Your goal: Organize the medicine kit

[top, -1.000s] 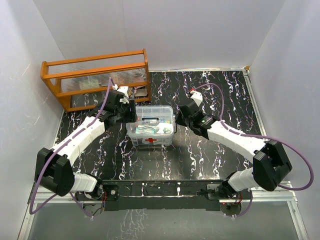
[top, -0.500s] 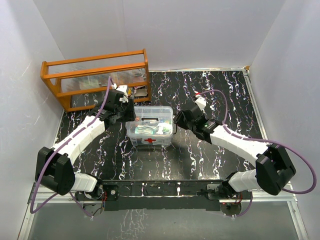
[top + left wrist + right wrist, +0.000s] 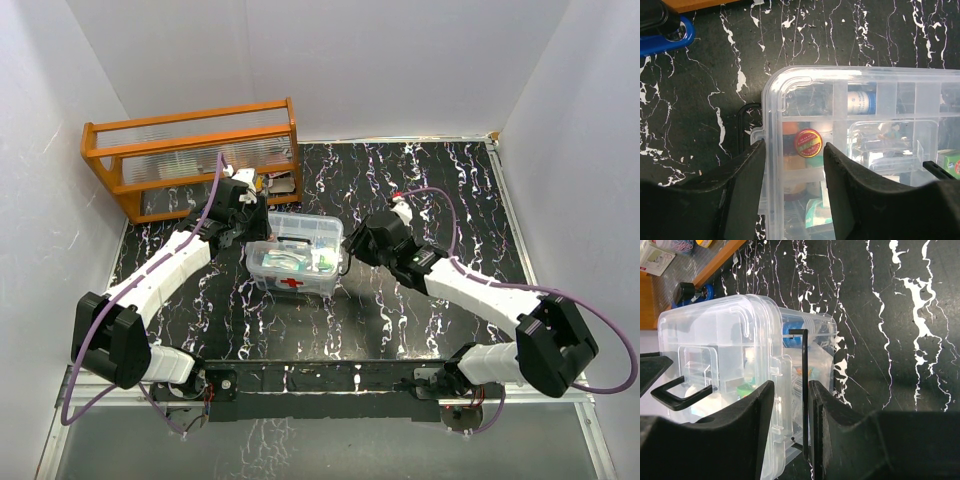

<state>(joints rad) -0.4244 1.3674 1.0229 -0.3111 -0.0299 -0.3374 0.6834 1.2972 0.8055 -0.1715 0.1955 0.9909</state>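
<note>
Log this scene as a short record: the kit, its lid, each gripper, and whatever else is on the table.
kit: clear rectangular plastic medicine kit with a red cross, mid-table, slightly askew
lid: clear lid on, dark handle on top
left gripper: open, straddling the kit's left end edge
right gripper: jaws narrow around the black wire latch at the kit's right end; grip unclear
other: orange wooden rack, back left of black marbled table

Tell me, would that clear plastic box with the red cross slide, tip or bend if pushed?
Probably slides: the clear plastic box sits low and wide on the black marbled table. Moulded ribs suggest rigidity. Packed contents suggest some weight.
</note>
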